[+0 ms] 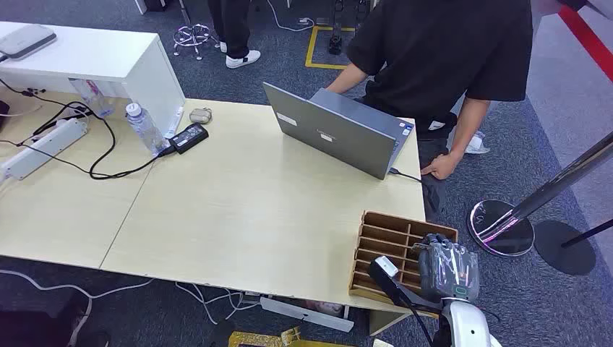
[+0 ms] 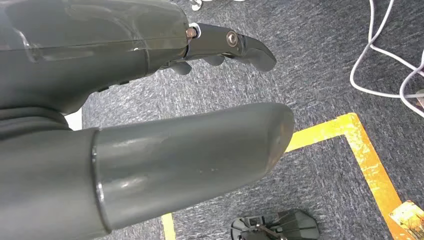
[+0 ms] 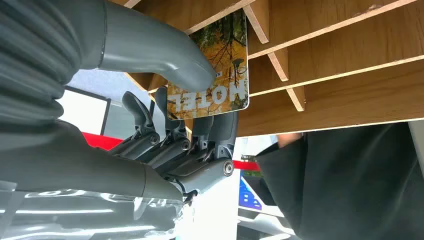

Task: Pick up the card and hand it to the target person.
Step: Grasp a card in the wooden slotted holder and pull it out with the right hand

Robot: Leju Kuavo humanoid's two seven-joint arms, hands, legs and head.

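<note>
Right hand [image 3: 190,125] pinches the hotel card [image 3: 220,75] between thumb and fingers at the wooden slotted rack [image 1: 390,246] on the desk's [image 1: 246,217] near right corner; lift-out and handover to the person [image 1: 448,50] remain, left hand [image 2: 150,125] hangs empty.

A pale wood tabletop [image 1: 238,210] stands on dark grey carpet [image 1: 549,303]. A white cabinet [image 1: 108,61] sits at its far left corner. Yellow tape [image 1: 312,43] marks the carpet beyond the far edge, and also shows in the left wrist view. White cables [image 1: 87,289] trail under the near edge. A chrome stanchion [image 1: 506,220] rises off the right edge, beside a red strip [image 1: 589,40].
</note>
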